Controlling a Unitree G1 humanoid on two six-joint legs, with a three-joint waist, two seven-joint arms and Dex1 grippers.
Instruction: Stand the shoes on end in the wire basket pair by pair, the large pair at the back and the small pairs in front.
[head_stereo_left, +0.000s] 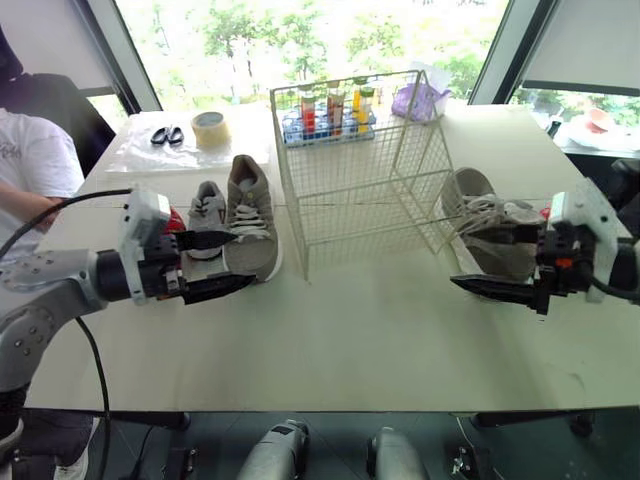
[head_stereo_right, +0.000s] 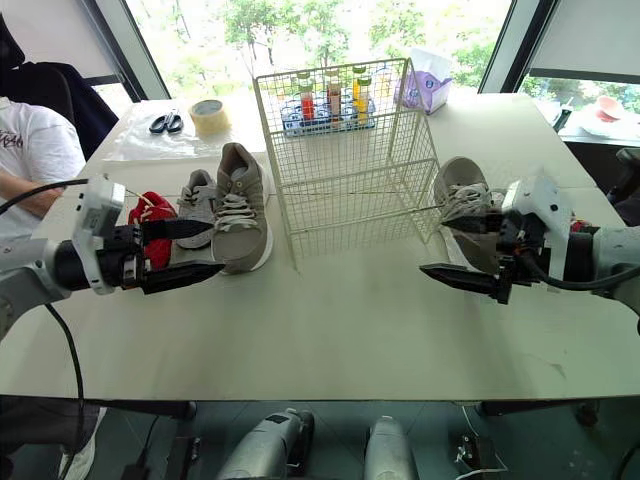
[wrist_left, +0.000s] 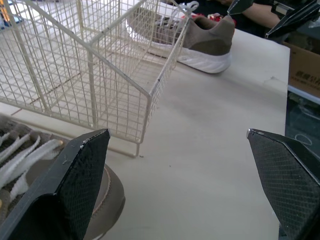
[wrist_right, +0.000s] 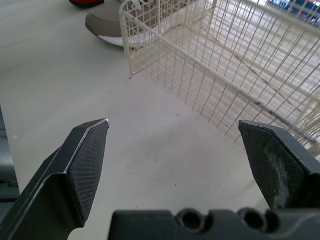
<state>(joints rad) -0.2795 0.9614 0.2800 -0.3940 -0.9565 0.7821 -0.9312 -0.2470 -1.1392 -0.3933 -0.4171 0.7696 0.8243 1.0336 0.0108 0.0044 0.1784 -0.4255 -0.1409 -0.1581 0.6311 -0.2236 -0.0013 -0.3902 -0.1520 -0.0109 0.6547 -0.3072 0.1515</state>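
The left claw (head_stereo_left: 238, 262) hung released, fingers spread, its tips just beside the toe of the large grey shoe (head_stereo_left: 252, 215). That shoe lay left of the wire basket (head_stereo_left: 360, 170), its long axis running away from the robot with the heel far. The right claw (head_stereo_left: 470, 260), equally spread and empty, sat at the heel end of the matching shoe (head_stereo_left: 480, 215) on the basket's right, so each arm was nearest its own shoe on the desk (head_stereo_left: 350, 340).

office: big windows (head_stereo_left: 300, 40), white table (head_stereo_left: 400, 330)
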